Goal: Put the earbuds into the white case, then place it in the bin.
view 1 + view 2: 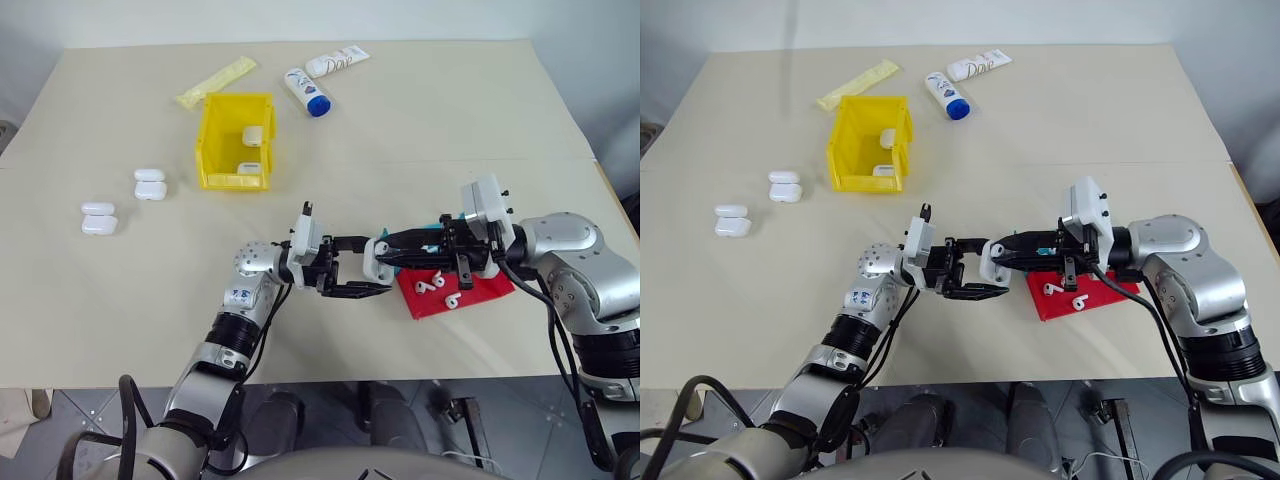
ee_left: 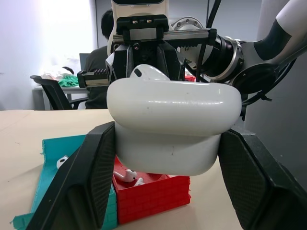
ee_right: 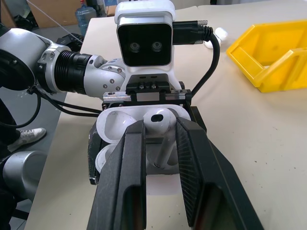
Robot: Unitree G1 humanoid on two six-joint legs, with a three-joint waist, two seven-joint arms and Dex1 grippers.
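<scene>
My left gripper [image 1: 376, 266] is shut on the white case [image 2: 172, 110], holding it above the table with its lid open. My right gripper [image 3: 160, 125] faces it from the other side, shut on an earbud [image 2: 146, 73]. That earbud's stem points down into the open case and its head stands above the rim. More earbuds [image 1: 437, 286] lie in a red tray [image 1: 480, 290] under my right gripper. The yellow bin [image 1: 212, 140] stands farther back to the left, with two white cases [image 1: 250, 150] inside it.
A teal tray [image 2: 53, 158] sits against the red one. Two spare white cases lie open left of the bin. Two white-and-blue tubes [image 1: 308, 92] [image 1: 337, 62] and a yellow packet [image 1: 215, 82] lie at the back.
</scene>
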